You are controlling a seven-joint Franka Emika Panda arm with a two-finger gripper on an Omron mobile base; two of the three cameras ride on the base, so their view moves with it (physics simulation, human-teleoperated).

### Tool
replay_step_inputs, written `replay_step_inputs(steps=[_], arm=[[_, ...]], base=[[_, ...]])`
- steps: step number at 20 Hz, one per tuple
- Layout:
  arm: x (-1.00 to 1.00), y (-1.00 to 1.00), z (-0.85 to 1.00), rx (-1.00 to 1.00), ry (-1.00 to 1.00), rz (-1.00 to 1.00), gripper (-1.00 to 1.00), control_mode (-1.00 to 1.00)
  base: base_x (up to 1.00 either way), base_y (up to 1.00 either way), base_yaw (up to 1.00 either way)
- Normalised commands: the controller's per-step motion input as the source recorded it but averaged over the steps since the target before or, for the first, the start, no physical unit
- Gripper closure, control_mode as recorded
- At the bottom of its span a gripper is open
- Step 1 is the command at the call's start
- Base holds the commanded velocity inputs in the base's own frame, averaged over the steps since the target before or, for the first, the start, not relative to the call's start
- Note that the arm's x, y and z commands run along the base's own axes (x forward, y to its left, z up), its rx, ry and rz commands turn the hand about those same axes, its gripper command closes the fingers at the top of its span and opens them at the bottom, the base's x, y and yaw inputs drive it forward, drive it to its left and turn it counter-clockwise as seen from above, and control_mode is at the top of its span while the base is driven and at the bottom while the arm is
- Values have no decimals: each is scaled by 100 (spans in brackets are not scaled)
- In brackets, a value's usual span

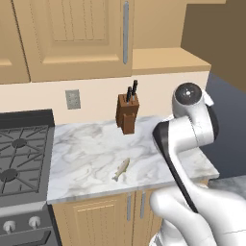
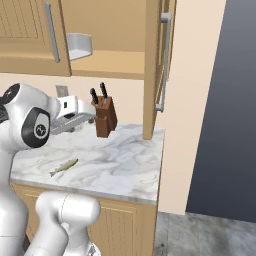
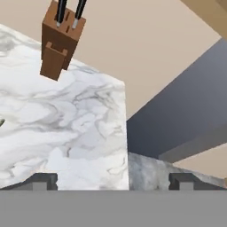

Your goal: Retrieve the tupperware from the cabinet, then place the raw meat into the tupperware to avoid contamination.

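One light-wood wall cabinet (image 2: 100, 30) hangs well above the fingers (image 3: 44, 181), one panelled door swung open on edge, one shut. Inside, on its shelf, sits one white deep plastic tub, the tupperware (image 2: 79, 46), far up from the fingertips. One white-and-grey marble counter (image 1: 91, 153) spreads below the gripper (image 3: 113, 181), whose two dark tips stand wide apart, holding nothing. One brown wooden knife block (image 3: 60, 37) with two black handles stands ahead of the fingers. One slender silvery-tan fish, the raw meat (image 1: 121, 169), lies flat on the marble, well apart from them
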Motion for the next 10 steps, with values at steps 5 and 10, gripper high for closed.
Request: replay_step_inputs(steps=[5,10], arm=[[-5,29,16,1,1,23,-100,-100],[0,39,34,1,-8,19,-100,-100]], base=[[0,0,0],[0,0,0]])
